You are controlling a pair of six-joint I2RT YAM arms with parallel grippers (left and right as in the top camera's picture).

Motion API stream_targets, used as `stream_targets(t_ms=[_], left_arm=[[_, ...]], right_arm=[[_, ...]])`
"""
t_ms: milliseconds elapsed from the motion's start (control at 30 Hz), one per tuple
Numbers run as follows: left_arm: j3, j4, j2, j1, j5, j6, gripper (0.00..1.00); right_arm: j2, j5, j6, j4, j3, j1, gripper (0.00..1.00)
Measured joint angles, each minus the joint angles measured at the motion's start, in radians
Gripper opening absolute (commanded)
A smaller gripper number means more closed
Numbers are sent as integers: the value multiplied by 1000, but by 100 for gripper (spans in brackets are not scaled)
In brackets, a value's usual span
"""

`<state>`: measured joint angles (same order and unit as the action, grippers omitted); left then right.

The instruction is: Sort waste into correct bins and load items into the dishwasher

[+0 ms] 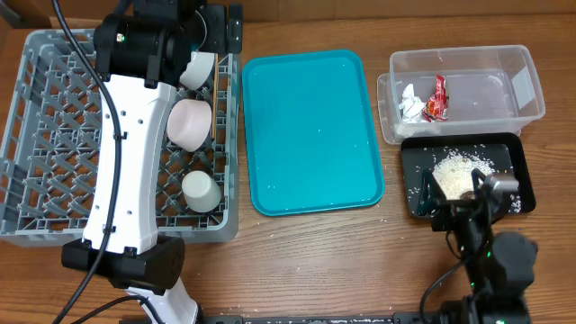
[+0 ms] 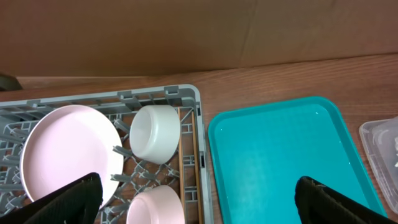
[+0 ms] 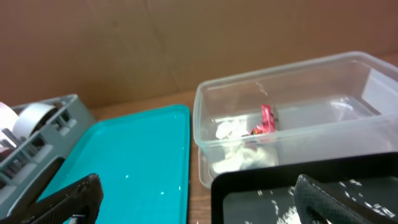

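The grey dish rack [image 1: 54,117] at the left holds a pale white bowl [image 1: 200,70], a pinkish-white bowl [image 1: 190,123] and a small white cup [image 1: 201,191]. In the left wrist view the pinkish-white plate [image 2: 68,152] stands in the rack beside the pale bowl [image 2: 155,132]. My left gripper [image 2: 199,204] is open and empty above the rack's far right corner [image 1: 219,29]. The clear tub [image 1: 513,85] holds the red wrapper [image 1: 436,97] and white napkin [image 1: 412,103]. The black tray [image 1: 522,166] holds the rice [image 1: 462,169]. My right gripper [image 3: 199,205] is open and empty over the tray's front [image 1: 465,193].
The teal serving tray [image 1: 310,130] lies between the rack and the bins, with a few rice grains on it. A brown cardboard wall stands behind the table. A few grains lie on the wood by the black tray.
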<state>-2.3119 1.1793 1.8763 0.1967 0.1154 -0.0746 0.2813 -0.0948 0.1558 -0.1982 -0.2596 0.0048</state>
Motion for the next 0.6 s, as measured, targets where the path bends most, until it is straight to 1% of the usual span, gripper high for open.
stream_targets(t_ms=[100,367,467,600], left_arm=[[0,0,0,0,0,0,100],[0,0,0,0,0,0,100],[0,0,0,0,0,0,100],[0,0,0,0,0,0,100]], right_arm=[[-79,-11,0,54,89,-3,100],[-222,-12,0,84,222,-4,100],[-259,3,0,103,241,-4,100],[-269,21,0,111,241,-4,100]])
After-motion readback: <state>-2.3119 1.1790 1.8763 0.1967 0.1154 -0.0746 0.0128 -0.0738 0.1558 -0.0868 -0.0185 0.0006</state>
